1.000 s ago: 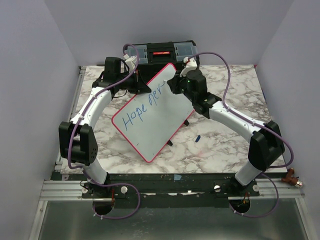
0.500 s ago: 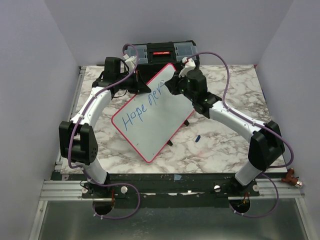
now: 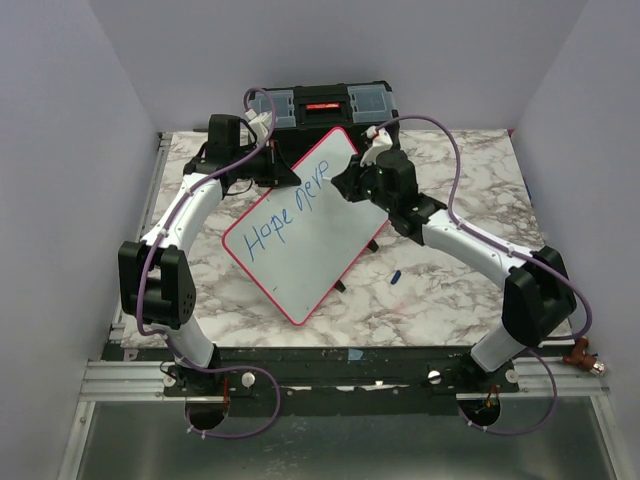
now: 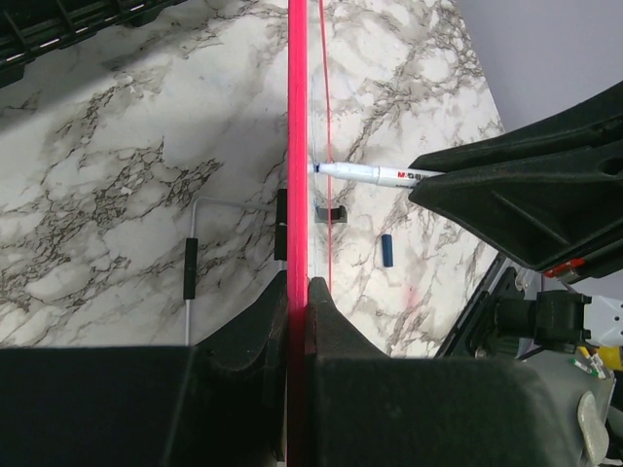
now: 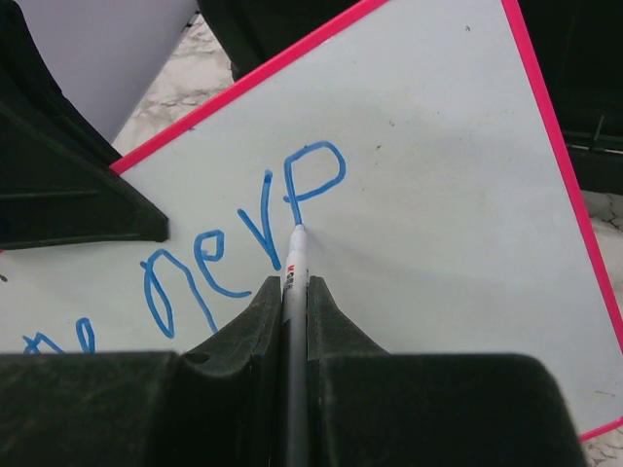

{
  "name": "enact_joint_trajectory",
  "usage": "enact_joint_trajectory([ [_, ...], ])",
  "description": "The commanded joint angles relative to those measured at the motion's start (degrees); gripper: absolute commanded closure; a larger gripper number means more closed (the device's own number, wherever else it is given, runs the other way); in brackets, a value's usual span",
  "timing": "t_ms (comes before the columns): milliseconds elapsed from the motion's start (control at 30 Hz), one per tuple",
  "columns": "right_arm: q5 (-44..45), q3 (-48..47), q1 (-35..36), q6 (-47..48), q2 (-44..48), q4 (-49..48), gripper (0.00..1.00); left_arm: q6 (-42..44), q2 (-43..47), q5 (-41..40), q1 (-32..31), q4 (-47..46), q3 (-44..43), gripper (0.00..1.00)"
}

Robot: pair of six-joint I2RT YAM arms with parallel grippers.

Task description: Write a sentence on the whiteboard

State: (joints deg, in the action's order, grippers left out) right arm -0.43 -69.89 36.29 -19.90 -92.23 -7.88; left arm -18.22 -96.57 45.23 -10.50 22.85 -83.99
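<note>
Right wrist: right gripper [image 5: 294, 284] clamped marker [image 5: 296, 251], tip on whiteboard [image 5: 438, 165] | left gripper [image 4: 297, 284] pinched its edge | last letter [image 5: 313, 180] maybe "e"

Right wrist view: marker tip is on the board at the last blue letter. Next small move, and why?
Probably a short stroke to finish that letter, then lift and step onto the bare board beyond it. The marker tip sits on the whiteboard at the foot of an unfinished loop after "nev", and the left fingers clamp its frame.
</note>
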Motion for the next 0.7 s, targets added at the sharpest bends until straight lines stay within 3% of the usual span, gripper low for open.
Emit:
enact_joint_trajectory([
  [0, -0.94, 3.14, 0.16, -0.53, 0.72, 2.78, 0.99, 5.43, -0.23, 1.32, -1.27, -1.32, -1.16, 1.00],
  [300, 6.78, 1.52, 0.15, 0.32, 0.32, 5.03, 0.99, 5.38, -0.11, 1.67, -1.21, -1.23, -1.01, 1.00],
  [667, 14.50, -7.90, 0.09, 1.21, -2.72, 6.27, 0.99, 5.28, -0.37, 1.91, -1.27, -1.23, -1.09, 1.00],
])
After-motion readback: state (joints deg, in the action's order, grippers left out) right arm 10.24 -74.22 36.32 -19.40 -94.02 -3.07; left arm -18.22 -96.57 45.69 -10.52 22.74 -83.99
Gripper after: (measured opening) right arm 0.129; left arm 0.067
